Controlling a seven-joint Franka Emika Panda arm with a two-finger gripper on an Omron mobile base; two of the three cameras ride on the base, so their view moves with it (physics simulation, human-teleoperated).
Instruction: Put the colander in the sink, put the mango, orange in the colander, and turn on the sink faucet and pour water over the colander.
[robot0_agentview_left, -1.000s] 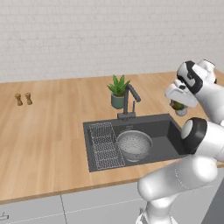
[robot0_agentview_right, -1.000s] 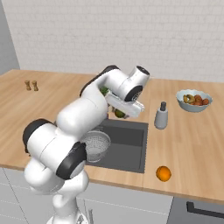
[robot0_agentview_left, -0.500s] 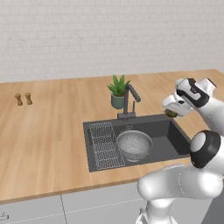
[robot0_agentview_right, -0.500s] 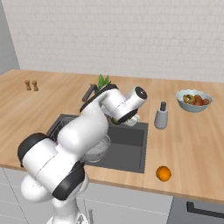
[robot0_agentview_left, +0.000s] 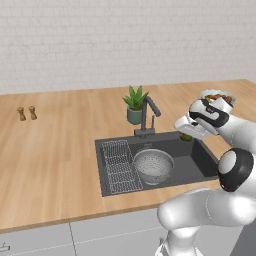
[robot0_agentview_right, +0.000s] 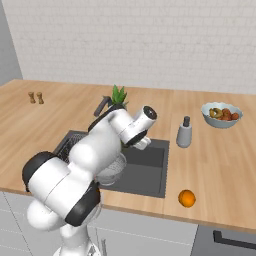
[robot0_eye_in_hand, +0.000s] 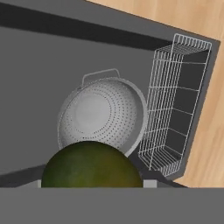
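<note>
Nearest, the orange (robot0_agentview_right: 187, 198) is sitting on the counter's front edge, right of the sink (robot0_agentview_left: 197, 162). The colander (robot0_agentview_left: 153, 166) is resting inside beside the wire rack (robot0_agentview_left: 119, 166). Above the far right rim, the gripper (robot0_agentview_left: 185, 135) is clasping the mango (robot0_eye_in_hand: 91, 165); beyond are standing the faucet (robot0_agentview_left: 147, 115) and plant (robot0_agentview_left: 135, 103).

colanders: I count one (robot0_agentview_left: 153, 165)
mangoes: one (robot0_eye_in_hand: 91, 165)
oranges: one (robot0_agentview_right: 187, 198)
shakers: two, at ten o'clock (robot0_agentview_left: 26, 113)
fruit bowls: one (robot0_agentview_right: 221, 114)
potted plants: one (robot0_agentview_left: 135, 104)
</note>
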